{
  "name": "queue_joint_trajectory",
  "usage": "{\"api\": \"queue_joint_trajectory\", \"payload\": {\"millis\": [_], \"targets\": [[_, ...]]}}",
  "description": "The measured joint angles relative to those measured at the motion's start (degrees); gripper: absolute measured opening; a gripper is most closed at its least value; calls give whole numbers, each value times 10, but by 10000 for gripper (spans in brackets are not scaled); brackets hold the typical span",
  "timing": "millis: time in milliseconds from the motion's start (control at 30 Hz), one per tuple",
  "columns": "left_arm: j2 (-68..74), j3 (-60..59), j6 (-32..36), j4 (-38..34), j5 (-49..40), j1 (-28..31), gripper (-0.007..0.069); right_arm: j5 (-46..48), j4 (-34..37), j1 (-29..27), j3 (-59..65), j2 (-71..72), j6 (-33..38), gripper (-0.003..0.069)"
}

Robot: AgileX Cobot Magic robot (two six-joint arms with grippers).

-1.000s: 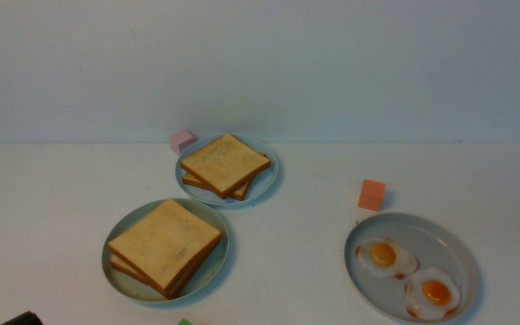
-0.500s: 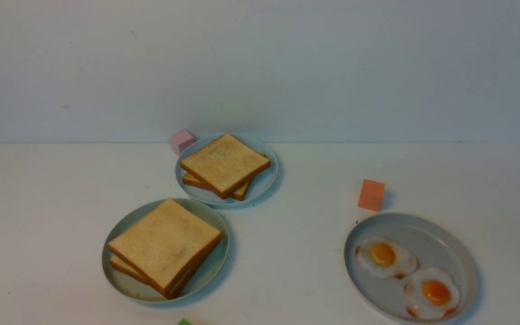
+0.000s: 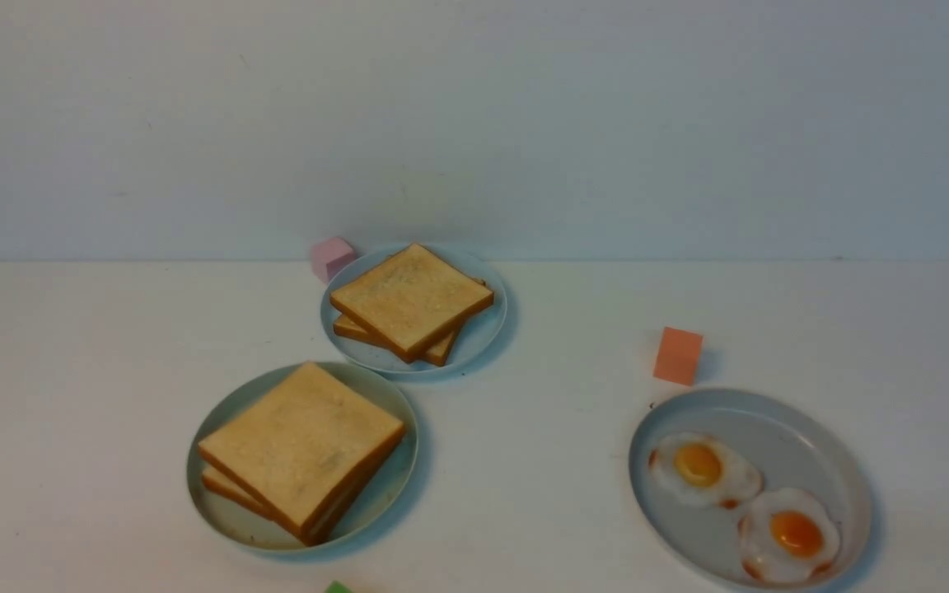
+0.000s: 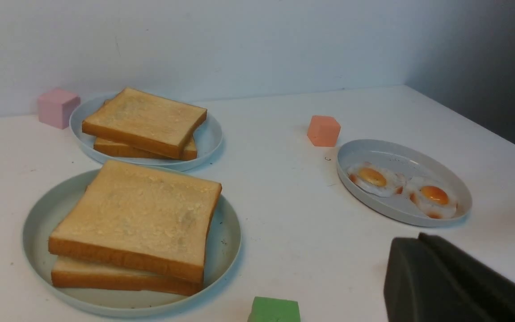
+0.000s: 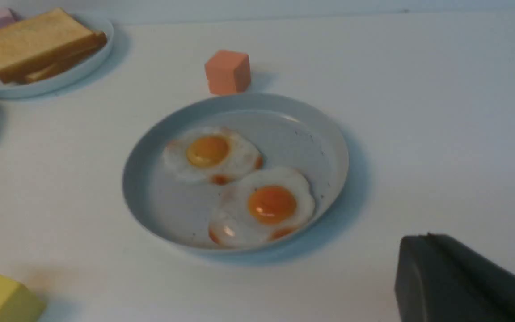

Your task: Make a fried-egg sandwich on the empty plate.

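mint-green and low-rimmed, the plate (image 3: 405, 465) sits at the front left of the white bench (image 3: 540, 461) in the front view. it carries the fried-egg sandwich (image 3: 301, 449): two toast slices stacked askew, and any egg between them is hidden from where i stand. just behind it a smaller blue-grey plate (image 3: 483, 333) holds another toast stack (image 3: 410, 301), with a pink cube (image 3: 331, 257) touching its far left rim. off to the right, well apart, a grey-blue plate (image 3: 804, 428) holds two fried eggs (image 3: 703, 468) side by side, with an orange cube (image 3: 678, 355) just behind it. a green cube (image 3: 338, 587) peeks in at the near edge. neither arm shows in this view.

from the left wrist, the sandwich (image 4: 137, 214) lies close on its mint plate (image 4: 228, 232), with the green cube (image 4: 275, 310) just beside the rim. the toast stack (image 4: 145, 120), pink cube (image 4: 57, 106), orange cube (image 4: 323, 130) and the eggs (image 4: 373, 178) lie beyond. only one dark slab of the left fingers (image 4: 445, 277) shows in the corner, off the bench things; i cannot tell whether they are apart or together.

from the right wrist, the grey-blue plate (image 5: 302, 120) fills the middle, its two eggs (image 5: 266, 205) touching. the orange cube (image 5: 227, 71) sits just beside its rim, and a yellow cube (image 5: 2, 297) lies in a corner. one dark piece of the right fingers (image 5: 454, 277) shows, holding nothing visible; their spread i cannot tell.
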State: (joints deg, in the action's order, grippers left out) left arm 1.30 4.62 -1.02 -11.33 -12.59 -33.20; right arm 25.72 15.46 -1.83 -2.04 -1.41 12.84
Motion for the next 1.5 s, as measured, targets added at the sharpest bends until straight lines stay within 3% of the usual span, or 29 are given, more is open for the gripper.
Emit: {"api": "queue_joint_trajectory", "payload": {"millis": [333, 1500], "targets": [[0, -1, 0, 0, -1, 0, -3, -21, -74, 29, 27, 21, -14, -13], [0, -1, 0, 23, 16, 3, 18, -24, -62, 29, 28, 21, -18, 4]]}}
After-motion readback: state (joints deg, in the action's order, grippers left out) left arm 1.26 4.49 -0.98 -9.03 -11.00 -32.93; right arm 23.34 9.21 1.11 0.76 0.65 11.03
